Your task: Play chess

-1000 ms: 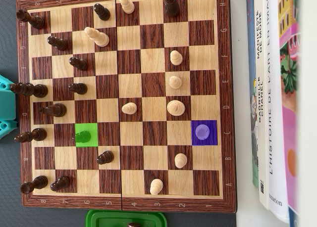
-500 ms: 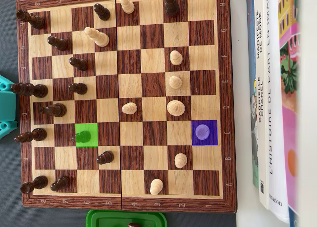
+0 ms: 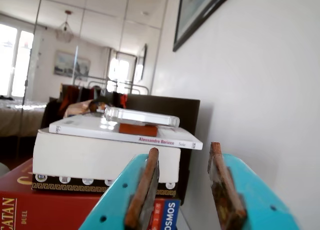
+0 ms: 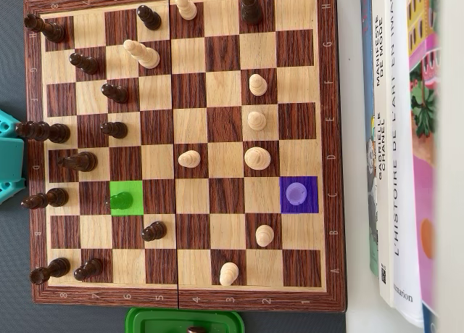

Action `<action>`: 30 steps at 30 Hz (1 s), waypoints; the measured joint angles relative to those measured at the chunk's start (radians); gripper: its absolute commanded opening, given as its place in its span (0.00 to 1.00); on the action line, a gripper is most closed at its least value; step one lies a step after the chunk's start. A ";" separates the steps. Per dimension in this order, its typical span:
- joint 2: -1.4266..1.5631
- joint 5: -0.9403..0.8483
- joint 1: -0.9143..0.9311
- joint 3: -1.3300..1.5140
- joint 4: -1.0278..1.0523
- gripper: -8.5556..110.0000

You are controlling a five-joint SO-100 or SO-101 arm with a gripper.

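In the overhead view a wooden chessboard (image 4: 330,130) lies flat, with dark pieces mostly along its left side and light pieces in the middle and right. One piece stands on a green-tinted square (image 4: 122,199). Another stands on a purple-tinted square (image 4: 296,194). A teal part of the arm (image 4: 7,162) shows at the left edge, off the board. In the wrist view my gripper (image 3: 184,148) has teal jaws with brown pads (image 3: 145,185). The jaws stand apart and empty. The camera points up at the room, away from the board.
Books (image 4: 399,130) lie along the board's right side, and a green container (image 4: 185,322) sits at its bottom edge. The wrist view shows a stack of books and game boxes (image 3: 100,160) with a clear case (image 3: 142,117) on top, beside a white wall (image 3: 260,89).
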 measured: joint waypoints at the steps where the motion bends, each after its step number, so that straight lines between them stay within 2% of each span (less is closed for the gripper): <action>1: -0.009 0.000 0.011 -0.020 0.072 0.20; 9: -0.091 0.000 0.061 -0.101 0.637 0.20; 18: -0.207 0.000 0.091 -0.249 1.167 0.20; 24: -0.305 0.000 0.095 -0.347 1.396 0.20; 30: -0.400 0.003 0.095 -0.373 1.513 0.20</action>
